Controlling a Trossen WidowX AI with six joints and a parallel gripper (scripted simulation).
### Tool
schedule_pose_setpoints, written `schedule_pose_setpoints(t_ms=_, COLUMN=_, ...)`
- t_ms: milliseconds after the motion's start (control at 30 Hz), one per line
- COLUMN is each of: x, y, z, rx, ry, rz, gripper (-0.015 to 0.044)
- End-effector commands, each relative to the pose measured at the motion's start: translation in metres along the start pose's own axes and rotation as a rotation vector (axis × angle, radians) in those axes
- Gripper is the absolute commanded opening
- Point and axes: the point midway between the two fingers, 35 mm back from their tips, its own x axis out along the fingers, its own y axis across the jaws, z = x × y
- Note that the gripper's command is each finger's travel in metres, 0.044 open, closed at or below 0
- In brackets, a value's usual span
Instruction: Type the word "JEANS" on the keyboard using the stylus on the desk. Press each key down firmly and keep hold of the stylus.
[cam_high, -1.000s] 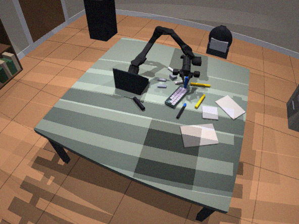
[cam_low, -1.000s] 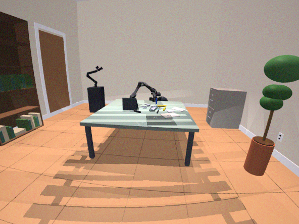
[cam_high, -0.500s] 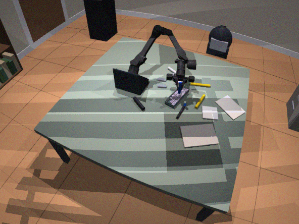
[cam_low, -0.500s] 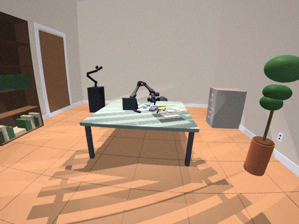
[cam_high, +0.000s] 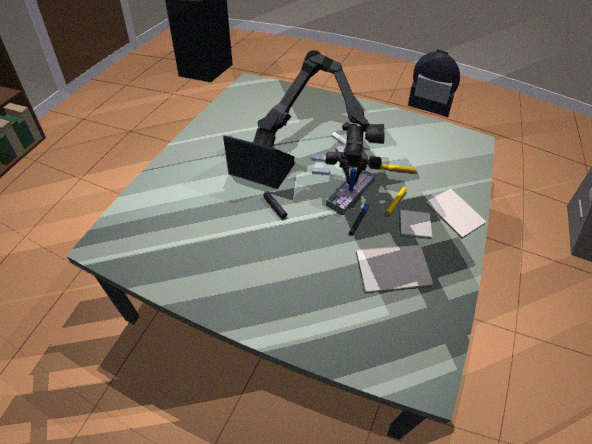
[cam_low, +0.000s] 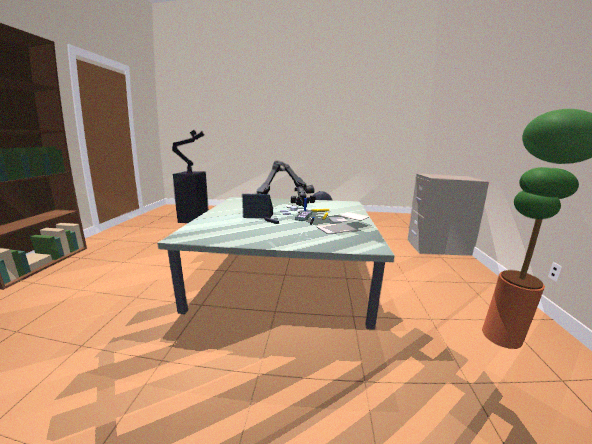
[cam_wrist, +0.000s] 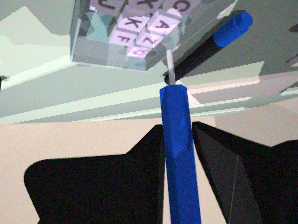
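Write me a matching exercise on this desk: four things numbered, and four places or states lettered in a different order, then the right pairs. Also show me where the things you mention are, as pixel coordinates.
Things
1. blue stylus (cam_high: 352, 180) (cam_wrist: 176, 125)
2. keyboard (cam_high: 345, 199) (cam_wrist: 107, 54)
3. black pen with a blue end (cam_high: 356, 224) (cam_wrist: 197, 57)
4. dark upright screen (cam_high: 255, 162) (cam_low: 256, 206)

Places or states
A. lying on the desk between the keyboard and the largest paper
B. gripped in the pincer (cam_high: 351, 184) (cam_wrist: 178, 131)
C. standing near the arm's base
D. under the stylus in the top view, letters on its keys

Pairs: 1-B, 2-D, 3-A, 4-C
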Motion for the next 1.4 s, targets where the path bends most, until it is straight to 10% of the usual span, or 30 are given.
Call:
schedule_pose_setpoints(t_ms=0, x=0.002, y=0.002, z=0.001, rx=0.004, ry=0.002, rz=0.005, gripper=0.0000)
schedule_pose_setpoints(t_ms=133, x=0.003, y=0.002, z=0.002, rx=0.004, ry=0.002, rz=0.005, gripper=0.0081)
schedule_pose_setpoints(t_ms=1367, x=0.012, y=0.002, z=0.017, rx=0.004, ry=0.001, rz=0.005, gripper=0.0081)
